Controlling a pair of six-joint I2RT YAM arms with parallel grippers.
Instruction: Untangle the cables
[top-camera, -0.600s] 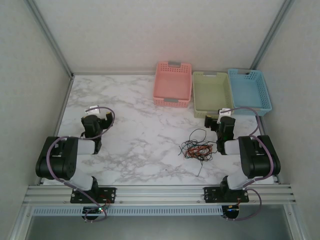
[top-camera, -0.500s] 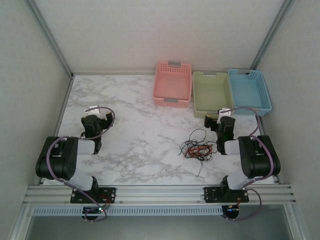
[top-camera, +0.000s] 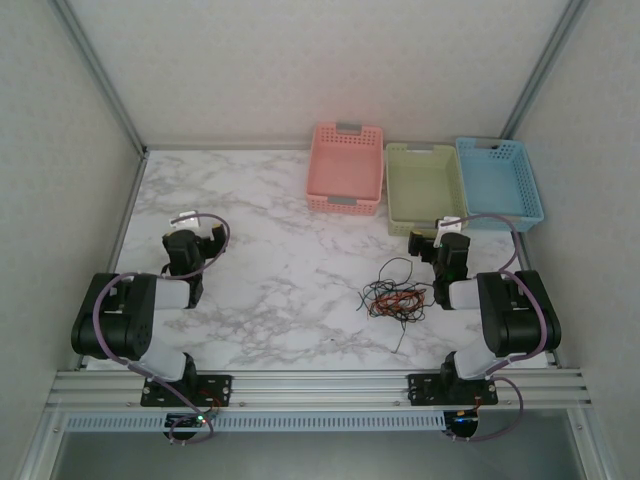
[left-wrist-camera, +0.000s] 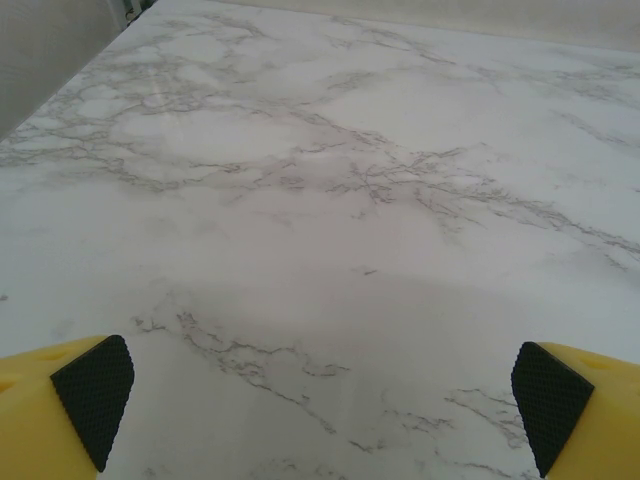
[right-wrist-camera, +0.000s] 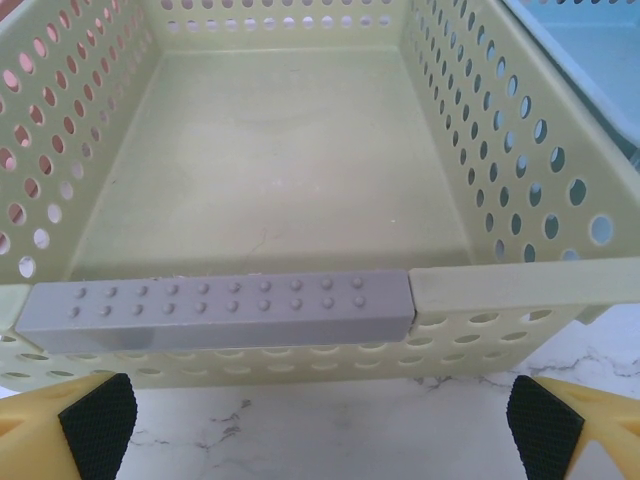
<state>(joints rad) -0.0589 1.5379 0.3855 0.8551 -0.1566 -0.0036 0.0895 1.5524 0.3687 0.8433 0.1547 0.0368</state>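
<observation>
The cables (top-camera: 393, 297) lie as one tangled bundle of thin black, red, orange and green wires on the marble table (top-camera: 280, 280), right of centre. My right gripper (top-camera: 433, 243) hovers just beyond and to the right of the bundle, open and empty, facing the green basket (right-wrist-camera: 270, 200). My left gripper (top-camera: 197, 237) stands open over bare marble at the left side, far from the cables. Its yellow fingers with black pads (left-wrist-camera: 95, 395) sit wide apart above the table top with nothing between them.
Three perforated baskets line the back: pink (top-camera: 346, 168), green (top-camera: 424, 186) and blue (top-camera: 498, 180). The green basket has a grey studded grip (right-wrist-camera: 215, 305) on its near rim, close in front of my right gripper. Walls and frame rails enclose the table.
</observation>
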